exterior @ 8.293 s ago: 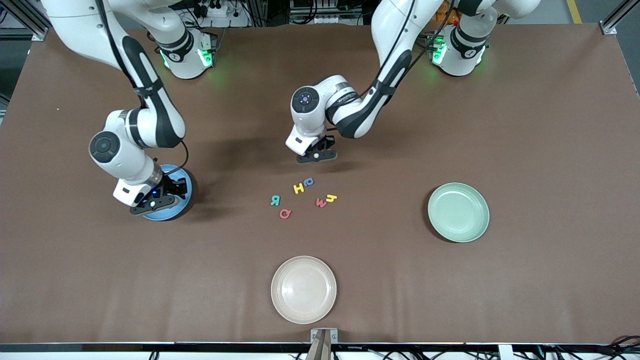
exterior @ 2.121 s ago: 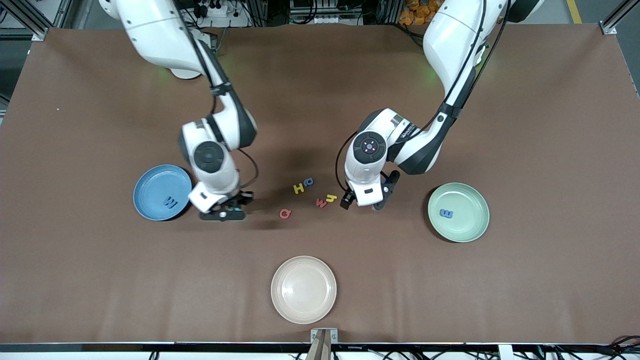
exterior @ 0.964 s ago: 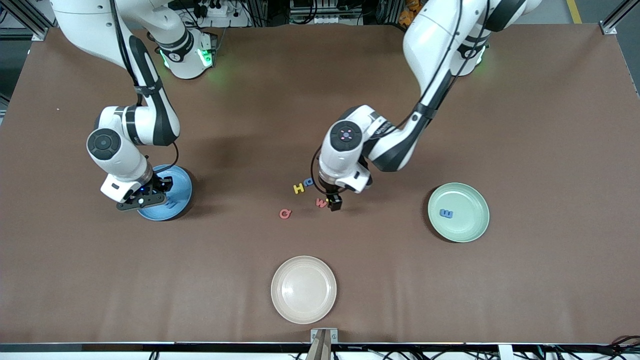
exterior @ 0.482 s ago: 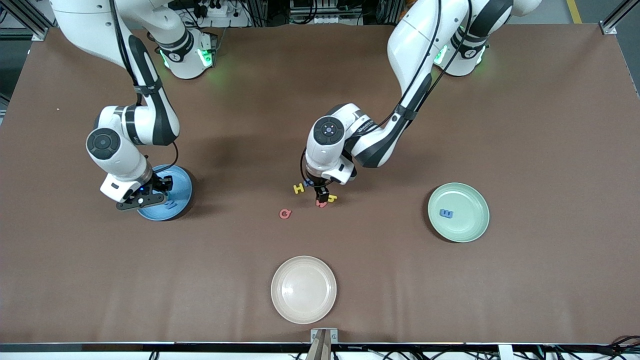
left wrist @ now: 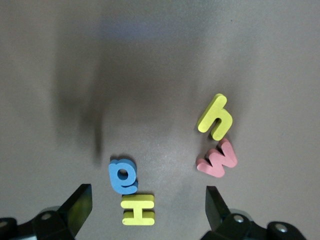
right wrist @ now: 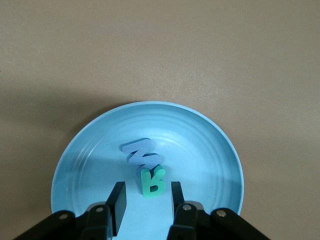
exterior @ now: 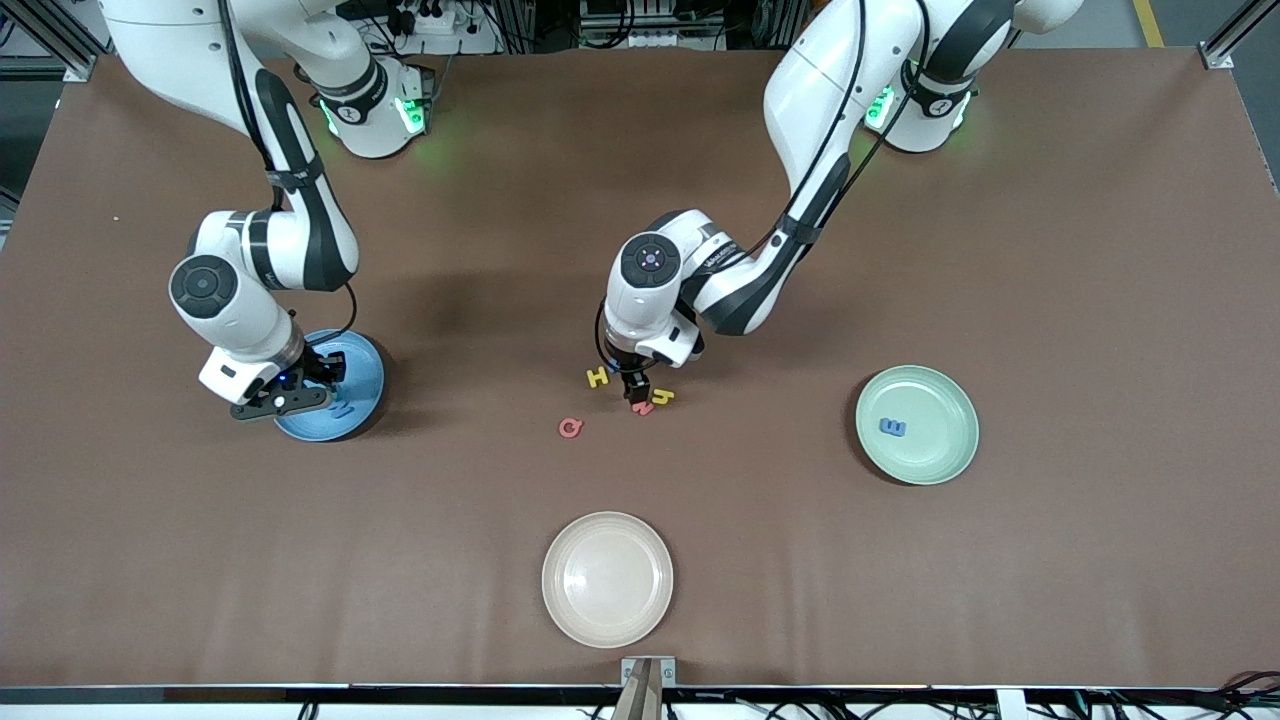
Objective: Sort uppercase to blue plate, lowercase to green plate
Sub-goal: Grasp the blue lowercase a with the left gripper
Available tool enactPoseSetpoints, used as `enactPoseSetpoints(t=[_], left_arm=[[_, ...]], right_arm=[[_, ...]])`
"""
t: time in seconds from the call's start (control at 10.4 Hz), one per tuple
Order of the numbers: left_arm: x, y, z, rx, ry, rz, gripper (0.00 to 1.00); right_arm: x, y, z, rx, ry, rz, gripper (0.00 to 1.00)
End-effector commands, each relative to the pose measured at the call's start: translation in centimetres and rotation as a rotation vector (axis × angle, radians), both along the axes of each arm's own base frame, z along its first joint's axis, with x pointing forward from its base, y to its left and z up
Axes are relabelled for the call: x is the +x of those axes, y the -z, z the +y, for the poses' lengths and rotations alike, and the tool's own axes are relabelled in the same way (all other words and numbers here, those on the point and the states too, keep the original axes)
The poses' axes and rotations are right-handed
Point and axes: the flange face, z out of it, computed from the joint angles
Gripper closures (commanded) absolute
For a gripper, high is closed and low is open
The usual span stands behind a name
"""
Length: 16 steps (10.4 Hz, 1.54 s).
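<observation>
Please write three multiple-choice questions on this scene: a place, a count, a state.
1. Where is the red Q? A green plate; B table, nearer the camera than the yellow H; C beige plate.
2. Letters in the blue plate? A one; B four; C two.
3. The left hand, above the H, is: A open; B gripping the Q; C gripping the H.
B: it lies on the table. C: W and R, under the open right hand. A: fingers wide apart.

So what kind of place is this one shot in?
Most likely a robotics lab: two Franka arms at a brown-covered table, aluminium framing and cables by their bases, plus foam letters such as the H.
</observation>
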Motion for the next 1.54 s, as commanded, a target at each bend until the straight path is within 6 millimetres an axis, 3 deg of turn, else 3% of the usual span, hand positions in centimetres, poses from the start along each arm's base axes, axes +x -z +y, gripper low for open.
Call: enactPoseSetpoints(t=[0.0,1.25,1.35,1.45], left_arm=[[0.2,0.3,-0.6,-0.014,-0.024,-0.006,0.00],[-1.9,2.5,-1.6,0.011,0.010,0.013,0.00],[-2.1,2.6,-1.7,0.015,0.017,0.013,0.38],[-2.4,2.5,-2.0,0.016,0.023,0.010,0.91]], right_arm=[[-0.7,-0.7,0.0,0.026,-0.011,-0.006,0.56],[-0.7,-0.8,0.2,0.027,-0.015,-0.006,0.61],[-0.7,-0.7,0.2,0.027,-0.013,-0.003,0.61],[-0.7,-0.7,0.2,0.027,-0.015,-0.003,0.61]])
